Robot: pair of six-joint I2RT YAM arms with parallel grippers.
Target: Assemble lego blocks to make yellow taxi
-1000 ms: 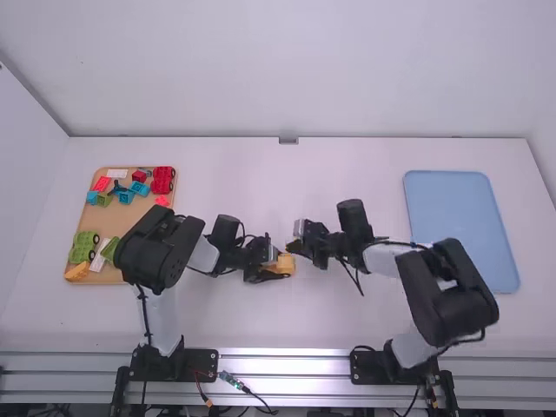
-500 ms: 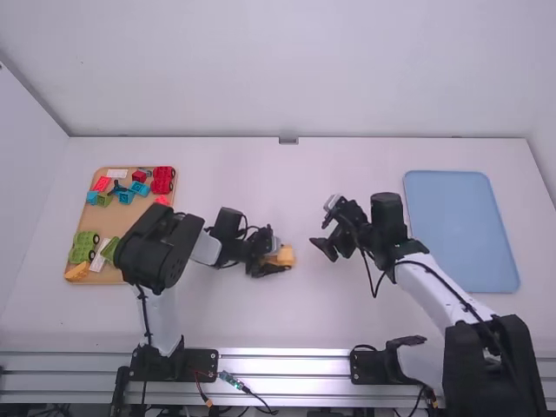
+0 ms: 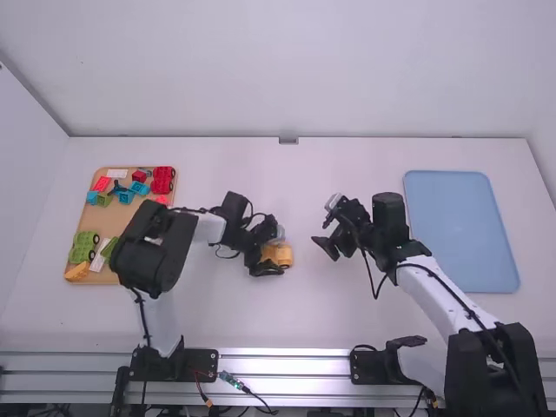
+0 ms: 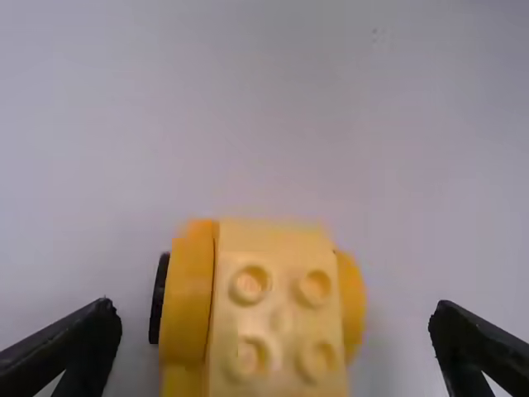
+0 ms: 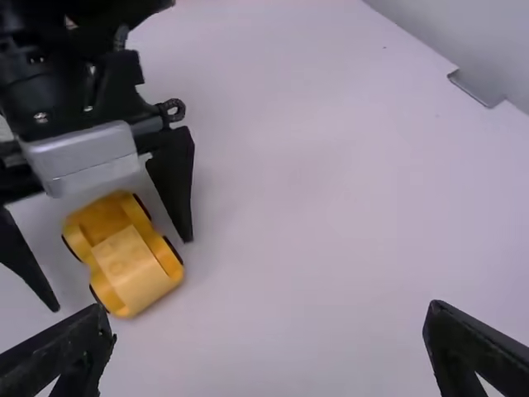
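Worktop roomy, taxi base between spread fingers: centre before you close

You have a broad white worktop (image 3: 321,313), with the blue tray (image 3: 460,230) toward your right and the brown tray (image 3: 106,217) of loose blocks toward your left. Your right end effector (image 5: 271,308) is spread and empty, well apart from the build; leave it there until you need it. Your left end effector (image 4: 275,308) is also released, its fingers either side of the yellow chassis (image 5: 95,222), which sits on the worktop near the middle with a pale yellow block (image 5: 136,269) over one end.

The step looks like a fresh grip or a let-go. If you are gripping, even up the gaps first: one finger is nearer the chassis than the other, and closing as you are could skid or twist it. Aim for the solid sides, since a wheel (image 4: 159,298) may roll under pressure. Close softly and keep it level. Leave the studs (image 4: 250,284) exposed, so the next block can go straight down.
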